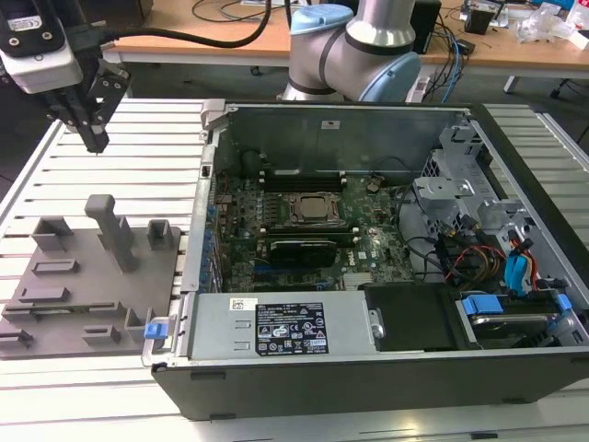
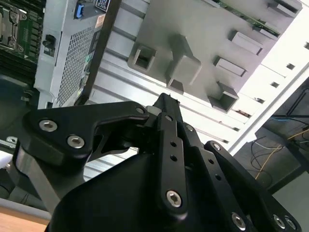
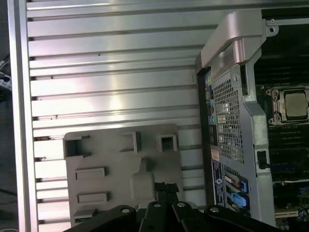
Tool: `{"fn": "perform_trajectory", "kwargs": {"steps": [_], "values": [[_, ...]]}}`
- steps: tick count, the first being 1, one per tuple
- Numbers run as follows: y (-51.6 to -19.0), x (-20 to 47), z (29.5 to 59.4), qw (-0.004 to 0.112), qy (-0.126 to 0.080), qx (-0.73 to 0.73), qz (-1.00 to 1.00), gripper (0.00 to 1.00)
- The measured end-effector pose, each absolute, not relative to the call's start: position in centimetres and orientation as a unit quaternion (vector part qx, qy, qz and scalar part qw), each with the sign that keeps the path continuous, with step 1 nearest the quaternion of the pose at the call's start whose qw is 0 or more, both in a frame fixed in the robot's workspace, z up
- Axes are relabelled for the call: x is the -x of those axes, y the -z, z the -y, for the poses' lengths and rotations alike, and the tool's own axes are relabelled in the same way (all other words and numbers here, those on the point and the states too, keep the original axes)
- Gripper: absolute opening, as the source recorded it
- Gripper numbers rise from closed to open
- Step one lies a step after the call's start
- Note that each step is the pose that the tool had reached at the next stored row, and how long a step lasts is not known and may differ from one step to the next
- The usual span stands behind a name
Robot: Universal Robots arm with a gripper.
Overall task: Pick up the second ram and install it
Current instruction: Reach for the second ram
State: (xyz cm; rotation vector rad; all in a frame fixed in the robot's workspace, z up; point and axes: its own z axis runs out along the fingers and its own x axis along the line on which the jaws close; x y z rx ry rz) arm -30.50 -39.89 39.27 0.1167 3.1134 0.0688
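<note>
The hand [image 1: 95,138] is hanging in the upper left of the exterior view, above the surface [image 1: 138,166]. Its black, bolted metal fingers are pressing together into one narrow tip and are gripping nothing. The surface is showing as long ribbed aluminium slats, shining pale where light is falling on them.

A matte grey plastic tray [image 1: 92,295] is lying flat on the slats at the lower left of the exterior view, below the hand and well apart from it. Square hollow pockets and shallow slots are breaking up its top, and one tall rectangular block [image 1: 112,230] is standing upright from it. In the second wrist view, the second ram [image 2: 246,17] is showing as a thin green strip lying along the tray's far edge, apart from the fingertips.

Just beside the tray, an opened computer case [image 1: 322,382] with black outer walls is taking up the middle and right of the exterior view. Inside it, a green motherboard [image 1: 368,253] is carrying a metal-framed CPU socket [image 1: 313,208], a silver perforated power supply [image 1: 285,327] is sitting along the near wall, and red and blue cables [image 1: 502,267] are bunching at the right.

Behind the case, the grey and pale blue arm [image 1: 368,46] is rising in front of a wooden desk [image 1: 230,41]
</note>
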Motion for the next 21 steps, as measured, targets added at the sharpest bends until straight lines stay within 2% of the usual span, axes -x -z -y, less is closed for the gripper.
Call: {"fn": "perform_trajectory", "kwargs": {"steps": [21], "values": [[-39.1,37.5,39.9,0.013,-0.022,-0.037,-0.999,0.11]]}}
